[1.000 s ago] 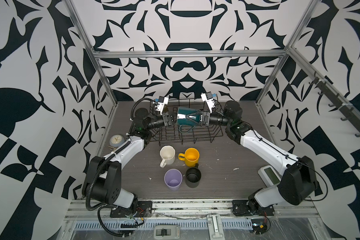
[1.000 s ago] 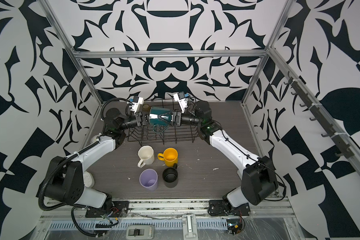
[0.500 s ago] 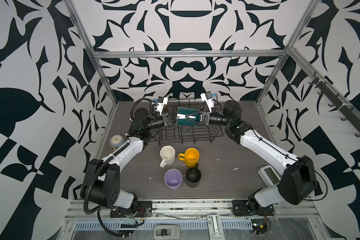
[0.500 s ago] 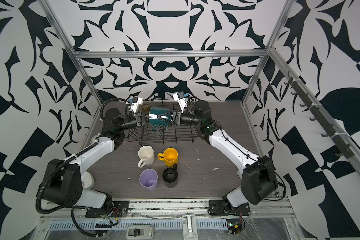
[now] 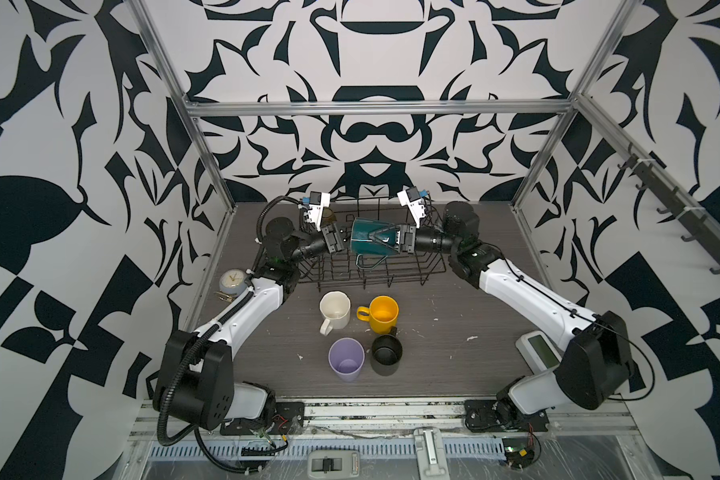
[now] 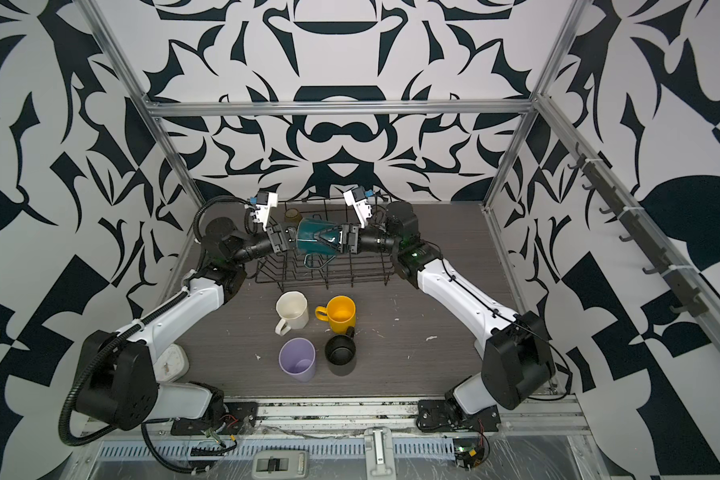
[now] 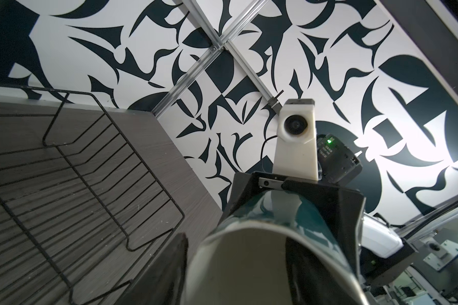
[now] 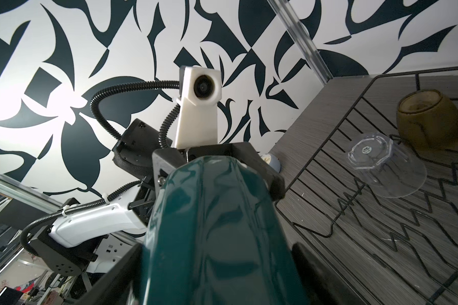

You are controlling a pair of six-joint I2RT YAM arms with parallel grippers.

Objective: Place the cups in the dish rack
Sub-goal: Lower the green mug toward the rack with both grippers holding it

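Already inside dish rack [image 5: 391, 268]: two tumblers [image 8: 431, 118]

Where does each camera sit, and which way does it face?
Both top views: high in front, looking down at table, dish rack, both arms, left pincer, right pincer.
Left wrist: on the left arm, looking into the dark-green mug's mouth; right wrist camera beyond.
Right wrist: on the right arm, looking along the mug it grips; left arm beyond.
Shared: both wrist views show mug and dish rack.
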